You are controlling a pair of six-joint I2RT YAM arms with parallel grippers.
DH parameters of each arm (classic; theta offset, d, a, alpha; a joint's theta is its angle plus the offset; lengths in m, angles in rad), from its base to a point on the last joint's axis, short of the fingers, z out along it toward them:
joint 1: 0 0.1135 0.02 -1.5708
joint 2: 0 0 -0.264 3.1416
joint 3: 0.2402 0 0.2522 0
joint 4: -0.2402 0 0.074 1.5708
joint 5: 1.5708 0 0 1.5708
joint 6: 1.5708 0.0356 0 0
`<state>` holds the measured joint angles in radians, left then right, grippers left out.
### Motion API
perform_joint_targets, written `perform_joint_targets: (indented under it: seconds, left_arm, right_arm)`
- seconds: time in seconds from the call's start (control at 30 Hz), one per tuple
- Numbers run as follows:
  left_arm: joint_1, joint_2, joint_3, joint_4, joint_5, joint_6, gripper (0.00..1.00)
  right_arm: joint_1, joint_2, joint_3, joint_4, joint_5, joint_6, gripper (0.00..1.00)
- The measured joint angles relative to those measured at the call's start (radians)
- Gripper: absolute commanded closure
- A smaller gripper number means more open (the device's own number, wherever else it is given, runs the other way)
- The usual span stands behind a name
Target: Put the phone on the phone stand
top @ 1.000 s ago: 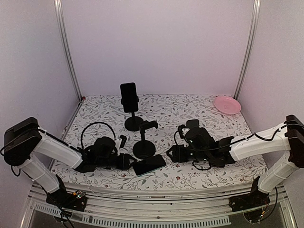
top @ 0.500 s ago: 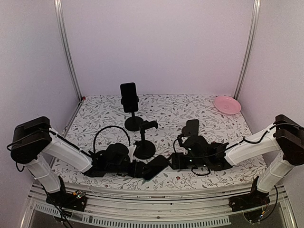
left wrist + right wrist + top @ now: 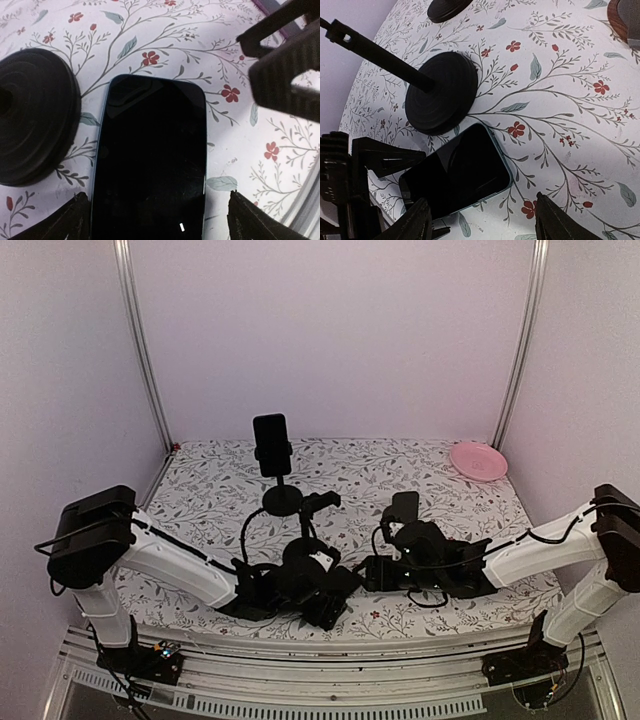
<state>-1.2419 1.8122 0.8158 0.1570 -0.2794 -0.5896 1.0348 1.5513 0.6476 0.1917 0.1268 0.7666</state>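
Presently the task is at its opening stage: the phone (image 3: 150, 160) lies flat on the table (image 3: 240, 145), centre of the left wrist view, just beside the round base of the empty stand (image 3: 35, 115) at left. Lifting and seating remain to be done. The left hand (image 3: 159, 212) is spread wide, its fingers (image 3: 75, 220) flanking the phone's lower end; contact is not confirmed. The right hand (image 3: 482, 217), likewise parted, holds nothing.
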Motion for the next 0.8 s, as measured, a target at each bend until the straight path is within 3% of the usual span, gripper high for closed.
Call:
perform_joint_targets:
  seconds: [0.37, 0.67, 0.8]
  left_arm:
    - [-0.021, 0.045, 0.066, -0.127, -0.095, 0.087, 0.15]
    - [-0.034, 0.020, 0.014, -0.079, -0.108, 0.104, 0.46]
    - [-0.053, 0.003, -0.016, -0.063, -0.127, 0.102, 0.53]
  right_arm:
    - [-0.011, -0.134, -0.025, -0.028, 0.047, -0.023, 0.28]
    - [-0.011, -0.126, -0.026, -0.046, 0.047, -0.046, 0.27]
    - [-0.011, -0.093, -0.021, -0.049, 0.032, -0.064, 0.23]
